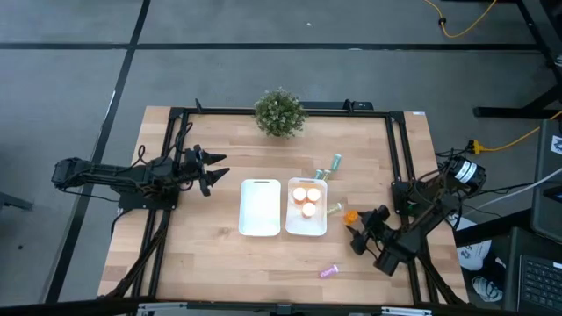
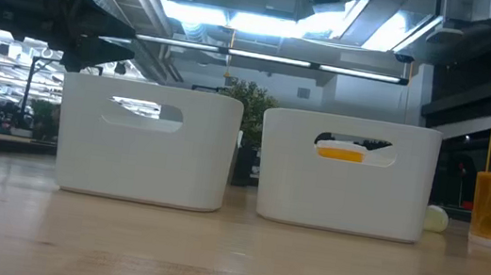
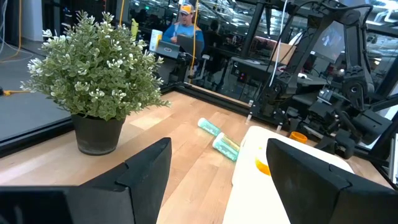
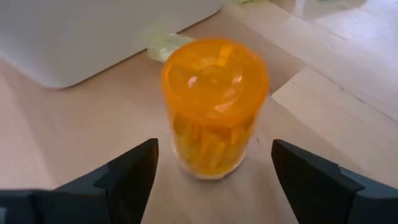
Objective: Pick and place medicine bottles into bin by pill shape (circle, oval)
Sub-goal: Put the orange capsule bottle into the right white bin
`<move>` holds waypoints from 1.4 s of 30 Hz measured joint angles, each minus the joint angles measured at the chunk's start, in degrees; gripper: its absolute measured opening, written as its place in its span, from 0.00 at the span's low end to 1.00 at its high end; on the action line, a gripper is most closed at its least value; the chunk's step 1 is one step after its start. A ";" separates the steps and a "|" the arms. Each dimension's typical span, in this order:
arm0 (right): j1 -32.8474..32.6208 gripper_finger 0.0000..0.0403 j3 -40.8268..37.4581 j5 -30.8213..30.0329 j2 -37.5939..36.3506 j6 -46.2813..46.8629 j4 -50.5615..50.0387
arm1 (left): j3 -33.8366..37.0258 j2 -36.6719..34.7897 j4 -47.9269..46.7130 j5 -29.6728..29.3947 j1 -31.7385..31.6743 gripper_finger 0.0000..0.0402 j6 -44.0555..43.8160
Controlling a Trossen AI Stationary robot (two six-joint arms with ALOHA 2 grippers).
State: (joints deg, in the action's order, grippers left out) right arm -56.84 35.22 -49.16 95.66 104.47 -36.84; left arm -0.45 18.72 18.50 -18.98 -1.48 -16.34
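Between the right gripper's (image 4: 211, 180) spread dark fingers stands a translucent orange bottle (image 4: 214, 106), a smooth cylinder on end, long axis vertical, unheld, just right of the two glossy white plastic bins (image 1: 283, 208) on the pale wood-grain table (image 1: 219, 259). Three orange bottles (image 1: 306, 200) sit in the right bin; two teal ones (image 3: 219, 138) lie on their sides beside it. A pink bottle (image 1: 328, 272) lies near the front edge. Left gripper (image 1: 213, 170) hovers open near a leafy potted plant (image 1: 280, 112)
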 joint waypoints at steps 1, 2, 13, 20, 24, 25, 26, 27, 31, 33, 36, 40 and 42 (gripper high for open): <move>0.45 0.78 0.00 0.20 0.00 -0.04 0.18 | -0.02 0.00 0.00 -0.02 0.00 0.64 -0.02; 0.85 0.78 0.00 0.35 0.00 -0.21 0.45 | -0.02 0.01 0.00 -0.01 0.00 0.64 0.00; 4.25 0.78 0.02 -0.21 0.00 -4.47 4.11 | -0.01 0.02 0.00 0.00 0.00 0.64 -0.02; 4.57 0.78 0.02 -0.25 0.00 -4.48 4.18 | -0.02 0.01 0.00 -0.02 0.00 0.64 -0.01; 4.57 0.73 0.02 -0.27 0.00 -4.48 4.18 | -0.02 0.01 0.00 0.00 0.00 0.64 0.00; 4.57 0.72 0.02 -0.30 0.00 -4.48 4.18 | -0.02 0.02 0.00 0.00 0.00 0.64 -0.02; 4.57 0.70 0.02 -0.30 0.00 -4.48 4.18 | -0.02 0.02 0.00 -0.02 0.00 0.64 0.00; 4.57 0.68 0.02 -0.40 0.00 -4.48 4.18 | -0.01 0.01 0.00 -0.02 0.00 0.64 -0.01; 4.57 0.61 0.02 -0.79 0.00 -4.35 4.22 | -0.02 0.00 0.00 0.00 0.00 0.64 0.00; 4.57 0.57 0.02 -0.89 0.00 -4.33 4.22 | -0.01 0.01 0.00 -0.02 0.00 0.64 0.00; 4.57 0.52 0.02 -1.75 0.00 -4.29 4.24 | -0.02 0.01 0.00 0.00 0.00 0.64 0.00; 4.57 0.47 0.02 -2.22 0.00 -4.31 4.31 | -0.02 0.02 0.00 -0.02 0.00 0.64 -0.02; 4.57 0.46 0.02 -2.23 0.00 -4.42 4.29 | 0.00 0.00 0.00 0.00 0.00 0.64 0.00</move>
State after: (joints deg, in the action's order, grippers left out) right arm -52.27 35.24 -51.39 95.66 100.05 -32.56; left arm -0.45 18.72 18.50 -18.98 -1.48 -16.34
